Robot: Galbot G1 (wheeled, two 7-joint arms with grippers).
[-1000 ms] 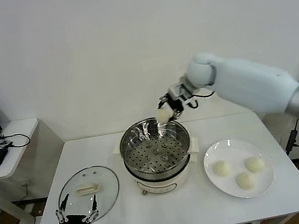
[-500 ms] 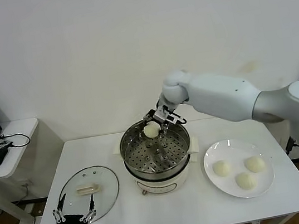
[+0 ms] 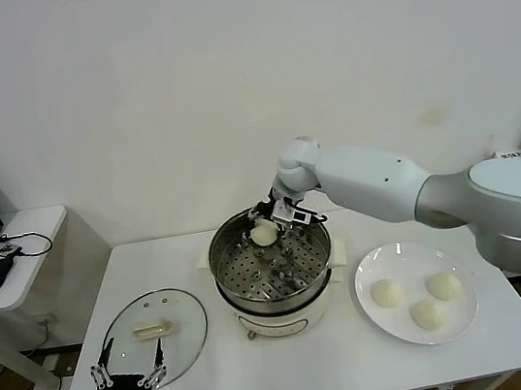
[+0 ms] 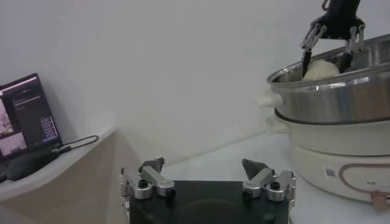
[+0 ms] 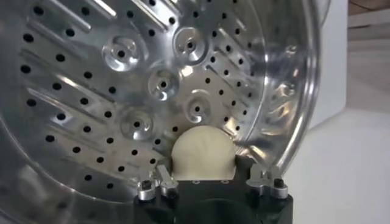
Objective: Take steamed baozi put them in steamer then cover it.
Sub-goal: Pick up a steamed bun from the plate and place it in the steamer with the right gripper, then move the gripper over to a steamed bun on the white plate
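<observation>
Just inside steamer point(image 3: 274, 269) rim: baozi being let go

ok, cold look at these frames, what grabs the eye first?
The right gripper letting go of a baozi inside the far side of the steamer, over its perforated floor. Next, three more buns on the white plate to the steamer's right. The glass cover lies flat on the table left of the steamer, with the left gripper open and idle at the near edge.
</observation>
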